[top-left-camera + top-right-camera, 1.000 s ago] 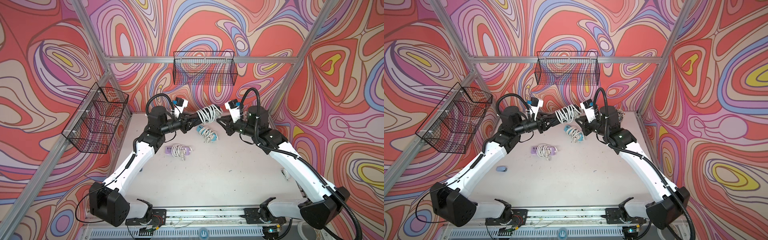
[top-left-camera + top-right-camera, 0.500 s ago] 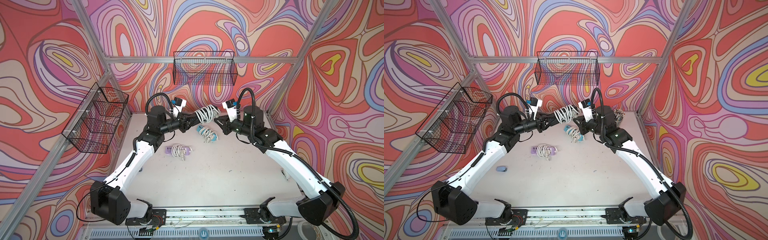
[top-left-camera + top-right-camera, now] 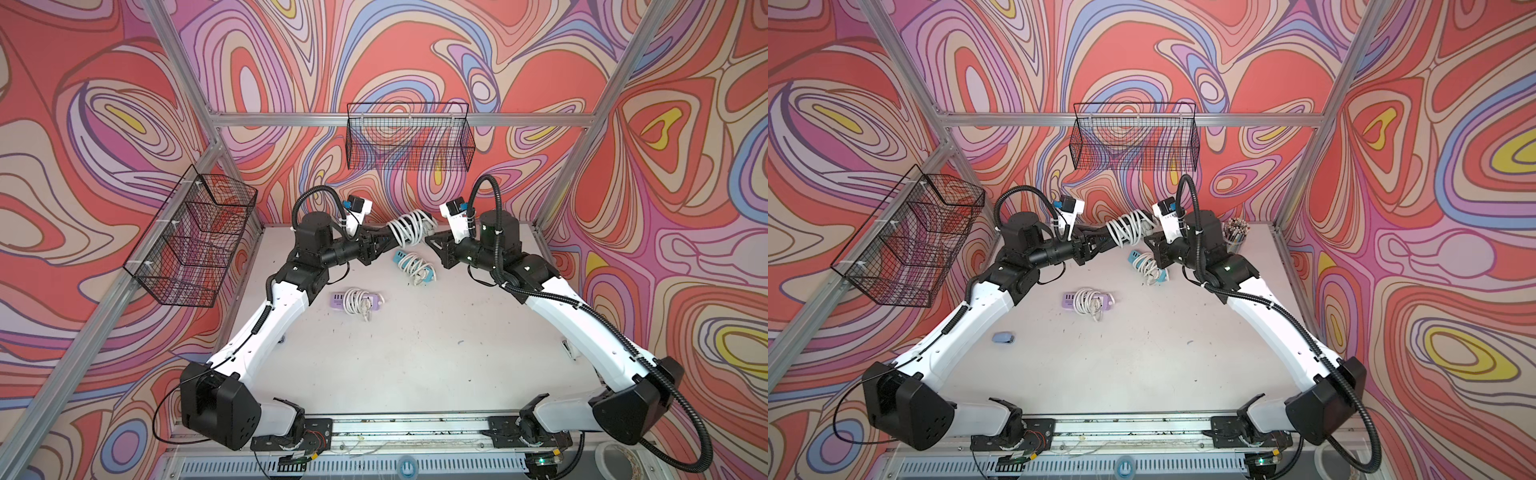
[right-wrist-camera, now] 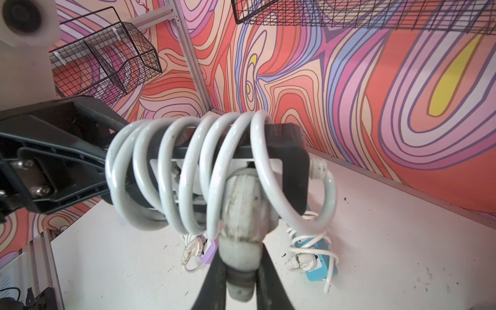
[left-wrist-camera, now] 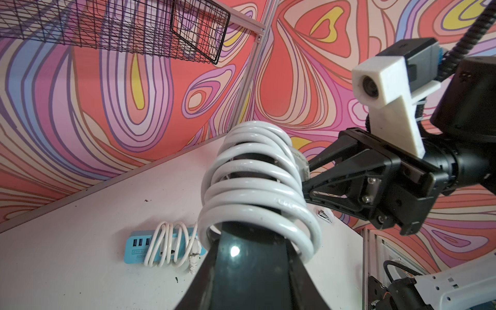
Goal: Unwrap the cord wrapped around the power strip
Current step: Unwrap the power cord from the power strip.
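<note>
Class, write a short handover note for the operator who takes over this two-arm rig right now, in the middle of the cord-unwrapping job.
Left pincer: shut on one end of the black power strip, held above the table.
Right pincer: shut on the plug.
Cord: all coils are wound around the strip.
Done: strip lifted, plug gripped.
Left: unwind every coil.
Blue strip and purple strip lie on the table, cords wrapped.

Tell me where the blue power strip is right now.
In both top views the blue power strip lies on the table toward the back, under the raised strip, by the right pincer.
</note>
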Available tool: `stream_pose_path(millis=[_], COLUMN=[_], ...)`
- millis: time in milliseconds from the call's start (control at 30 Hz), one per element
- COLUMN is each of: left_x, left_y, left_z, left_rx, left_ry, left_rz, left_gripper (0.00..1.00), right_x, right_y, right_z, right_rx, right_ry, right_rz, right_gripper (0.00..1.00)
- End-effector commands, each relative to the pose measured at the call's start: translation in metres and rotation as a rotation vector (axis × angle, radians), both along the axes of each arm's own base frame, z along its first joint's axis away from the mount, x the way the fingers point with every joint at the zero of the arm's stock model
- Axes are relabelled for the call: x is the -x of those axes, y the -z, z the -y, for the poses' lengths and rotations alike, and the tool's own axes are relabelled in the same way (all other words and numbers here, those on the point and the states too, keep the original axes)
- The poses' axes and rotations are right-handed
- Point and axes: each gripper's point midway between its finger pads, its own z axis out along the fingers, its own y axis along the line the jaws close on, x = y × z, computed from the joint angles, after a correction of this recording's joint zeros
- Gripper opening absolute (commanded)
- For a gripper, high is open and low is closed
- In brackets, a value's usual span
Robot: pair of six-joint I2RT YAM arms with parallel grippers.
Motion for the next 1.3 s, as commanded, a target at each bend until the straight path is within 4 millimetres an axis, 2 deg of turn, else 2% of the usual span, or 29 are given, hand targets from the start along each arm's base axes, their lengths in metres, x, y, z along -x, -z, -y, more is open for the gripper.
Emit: stream_pose_path(millis=[0, 133, 400, 700, 833, 1067, 1267], left_x=[-0.033, -0.033, -0.032, -0.028, -0.028, -0.029, -0.032], left_y=[0.002, 0.003, -0.001, -0.007, -0.007, -0.007, -0.004], left_z=[-0.029, -0.034, -0.035, -0.037, -0.036, -0.036, -0.036], left_rx=[-0.029, -0.052, -0.056, -0.057, -0.05, -0.047, -0.045], left_ry=[-0.196, -0.219, -0.224, -0.228, -0.224, -0.226, -0.231], left_rz=[0.026, 0.04, 0.052, 0.065, 0.062, 0.061, 0.05], left_gripper=[0.0, 0.0, 0.0, 0.0, 0.0, 0.0, 0.0], right_x=[0.019, 0.02, 0.015, 0.001, 0.002, 0.01, 0.015], right_y=[-0.04, -0.04, -0.05, -0.043, -0.046, -0.048, -0.048], right_z=[-0.029, -0.025, 0.016, 0.048, 0.043, 0.016, 0.002], right_rx=[-0.08, -0.062, 0.009, -0.006, -0.028, -0.076, -0.075], right_ry=[-0.108, -0.086, 0.023, 0.078, 0.051, -0.025, -0.048], right_rz=[0.083, 0.089, 0.129, 0.11, 0.104, 0.089, 0.09], right_gripper=[0.0, 0.0, 0.0, 0.0, 0.0, 0.0, 0.0])
